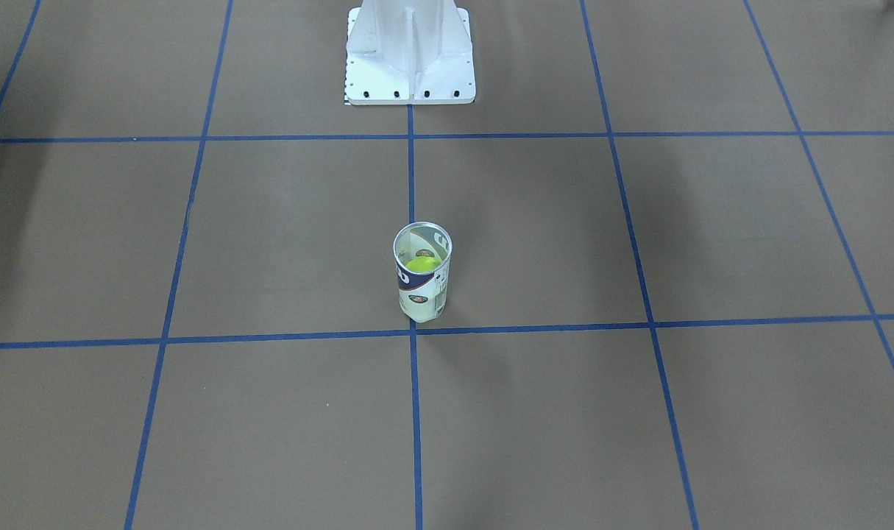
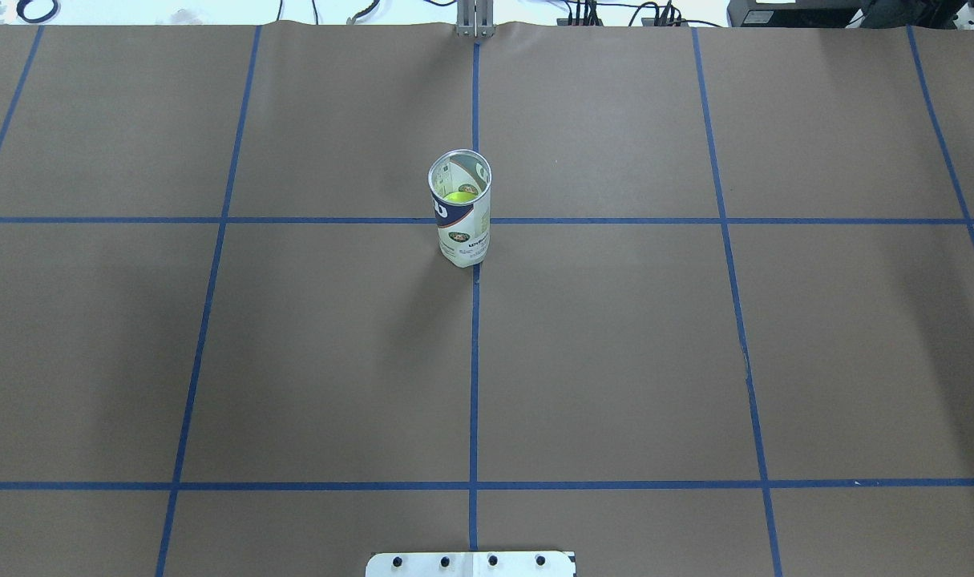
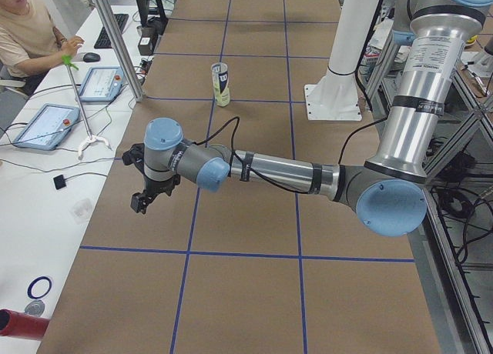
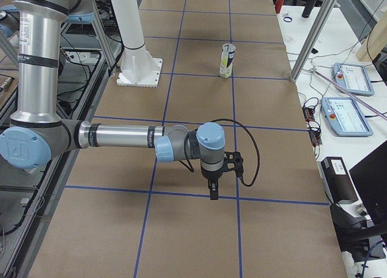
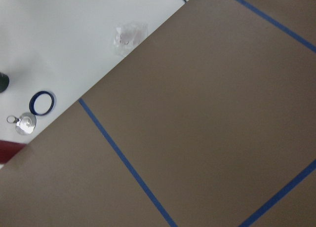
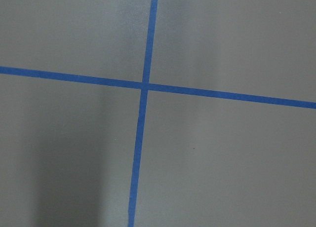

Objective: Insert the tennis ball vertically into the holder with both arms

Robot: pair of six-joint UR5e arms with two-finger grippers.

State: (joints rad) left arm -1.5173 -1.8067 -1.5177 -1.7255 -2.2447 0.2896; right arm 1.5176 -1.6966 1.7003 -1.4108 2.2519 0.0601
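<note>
The holder [image 1: 422, 287] stands upright and open-topped on the brown table at a blue tape crossing; it also shows in the overhead view [image 2: 462, 228] and small in the side views [image 3: 222, 85] [image 4: 227, 60]. A yellow-green tennis ball [image 1: 423, 263] [image 2: 459, 196] sits inside it, below the metal rim. My left gripper [image 3: 142, 200] hangs over the table far from the holder, near the table's left end. My right gripper [image 4: 213, 190] hangs far from it, near the right end. Both show only in the side views; the left one is open, but I cannot tell whether the right one is open or shut.
The white pedestal base [image 1: 410, 59] [image 2: 470, 563] stands at the robot's side of the table. An operator [image 3: 31, 31] sits at a side desk with tablets [image 3: 42, 127] [image 4: 347, 115]. A blue ring [image 5: 41, 102] and a keyring [image 5: 23, 123] lie beyond the table's edge.
</note>
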